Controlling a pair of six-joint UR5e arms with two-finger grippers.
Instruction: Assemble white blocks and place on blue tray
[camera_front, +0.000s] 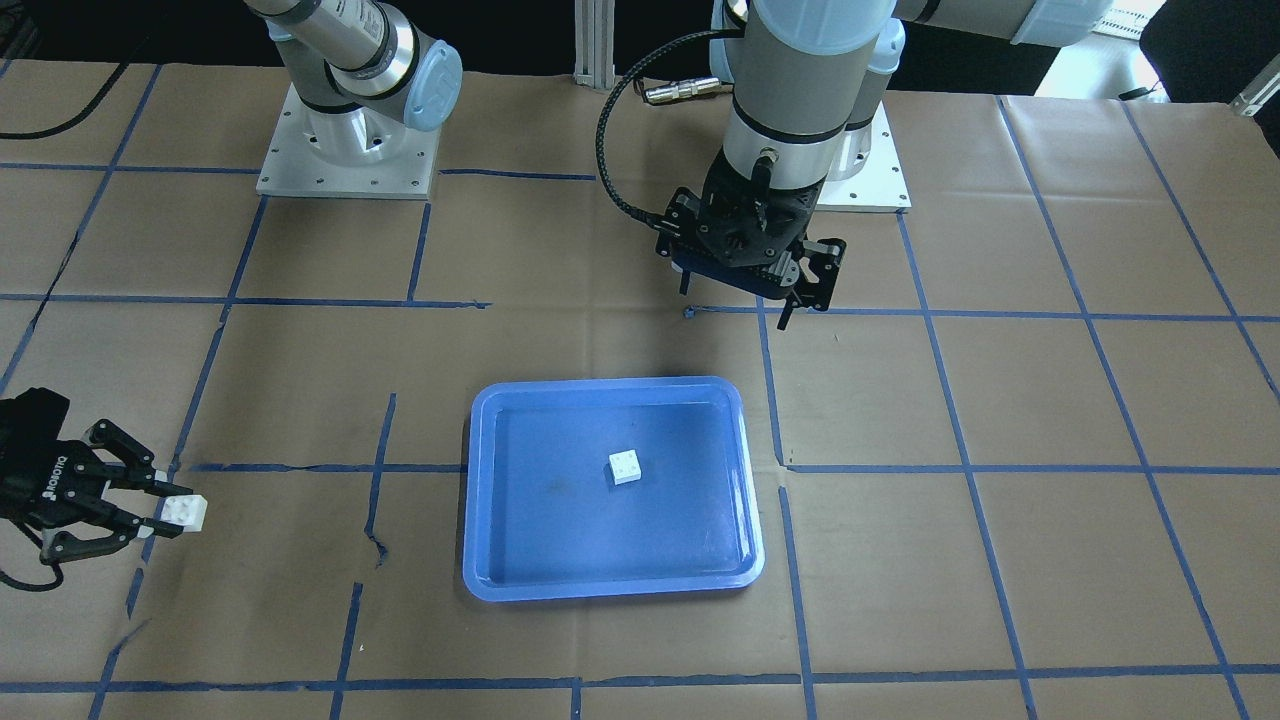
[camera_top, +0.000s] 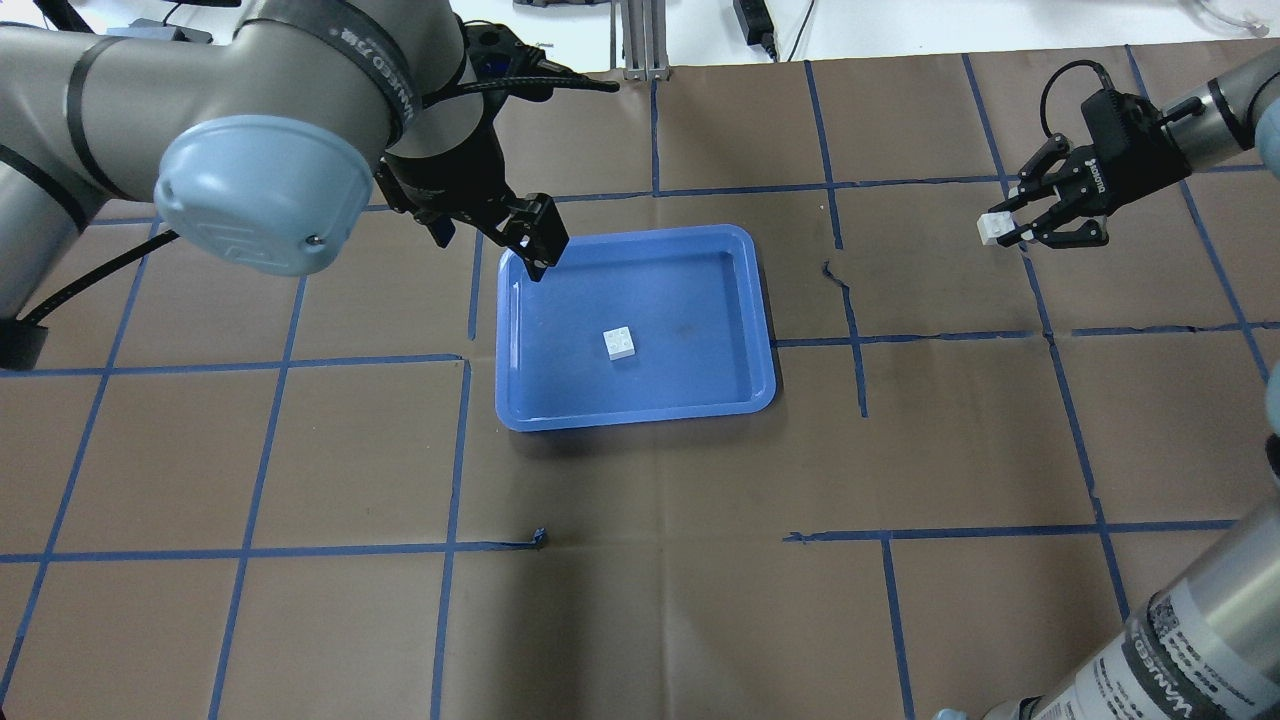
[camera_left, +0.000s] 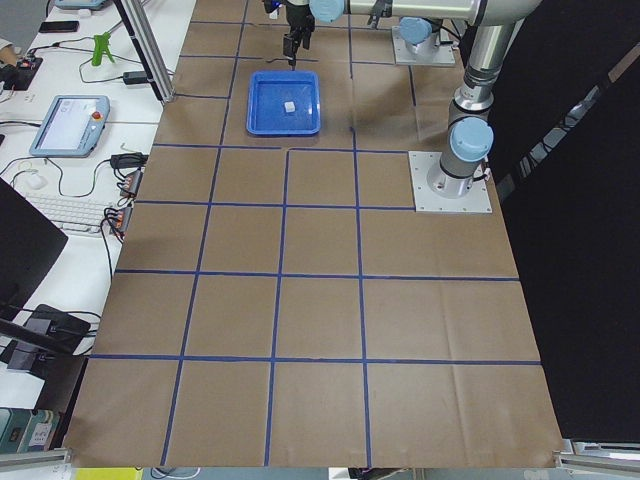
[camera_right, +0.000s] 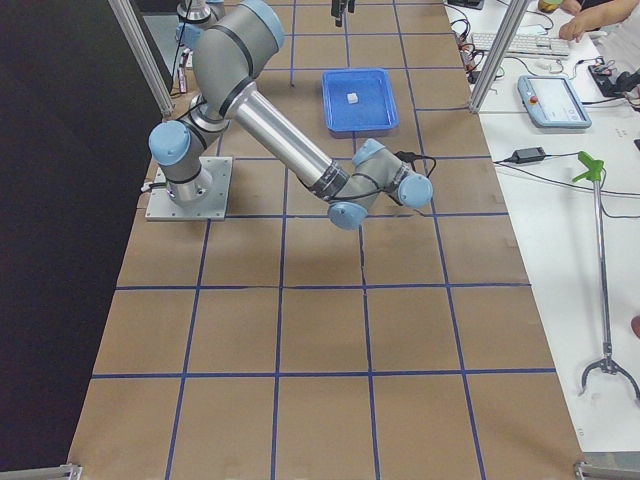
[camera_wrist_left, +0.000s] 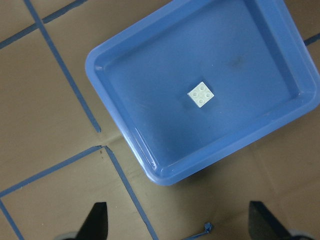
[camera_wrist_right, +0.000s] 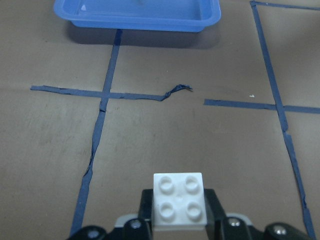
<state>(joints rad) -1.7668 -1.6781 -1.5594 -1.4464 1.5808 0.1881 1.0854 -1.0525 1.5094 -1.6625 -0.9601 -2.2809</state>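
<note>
- Only the right wrist view shows the held white block (camera_wrist_right: 179, 201) close up. It is a small square brick with four round studs in a two-by-two, facing up.
- That view also shows the right pincer (camera_top: 1010, 220) closed on this block, one finger against each side.
- The overhead view adds where this happens: the right pincer and its block are far off to the robot's right, well apart from the blue tray (camera_top: 690, 290). The block does not touch the surface (camera_front: 1000, 560).
- The left wrist view looks down into the tray. The loose white block (camera_wrist_left: 200, 94) lies studs up on the flat bottom, near the middle. It is clear of every wall and sits slightly askew to the tray's sides.
- The same view shows two dark fingertips at its lower edge, wide apart with nothing between them, so the left pincer (camera_front: 738, 300) is open.
- The front-facing and overhead views place the left pincer high above the tray's edge, near a corner.
- The tray is rectangular with rounded corners and a lighter raised rim, and has a dark scuff on its bottom beside the loose block.
- In the two side views the tray and its block are tiny, and the pincers are too small to judge.
</note>
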